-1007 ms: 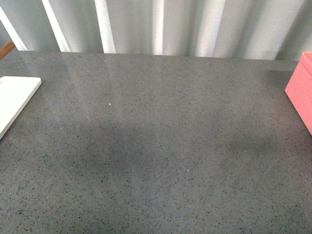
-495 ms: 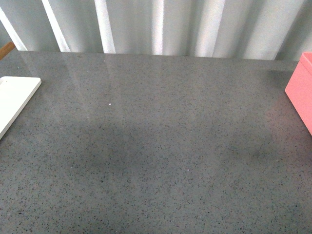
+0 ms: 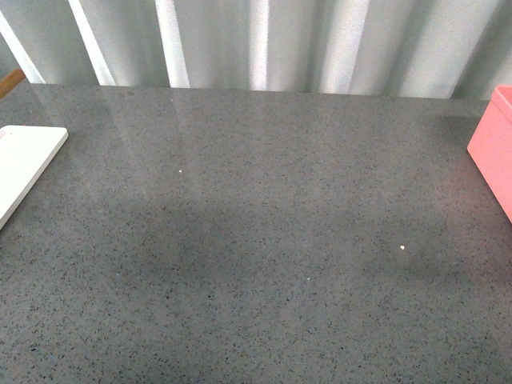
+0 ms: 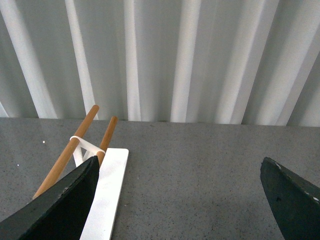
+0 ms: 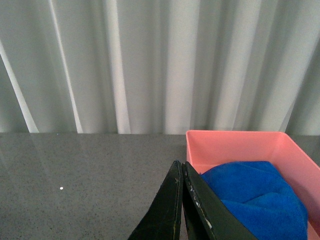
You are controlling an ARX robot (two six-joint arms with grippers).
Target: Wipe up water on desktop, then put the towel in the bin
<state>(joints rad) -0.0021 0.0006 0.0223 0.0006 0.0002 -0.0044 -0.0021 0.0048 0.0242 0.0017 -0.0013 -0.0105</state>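
Observation:
The blue towel (image 5: 255, 195) lies bunched inside the pink bin (image 5: 235, 145) in the right wrist view. My right gripper (image 5: 181, 167) is shut and empty, beside the bin's near corner, apart from the towel. In the front view only the bin's side (image 3: 492, 152) shows at the right edge, and the towel is hidden. The dark-grey speckled desktop (image 3: 256, 240) fills that view, with no arm in it. My left gripper (image 4: 180, 167) is open and empty above the desktop (image 4: 190, 170), its dark fingers (image 4: 65, 200) wide apart.
A flat white board (image 3: 24, 164) lies at the desktop's left edge; it also shows in the left wrist view (image 4: 107, 192) with a wooden-rod rack (image 4: 75, 145) on it. A pale pleated curtain (image 3: 256, 40) hangs behind the desktop.
A small white glint has appeared on the desktop at the right of middle. The shading there has shifted slightly. Nothing else differs.

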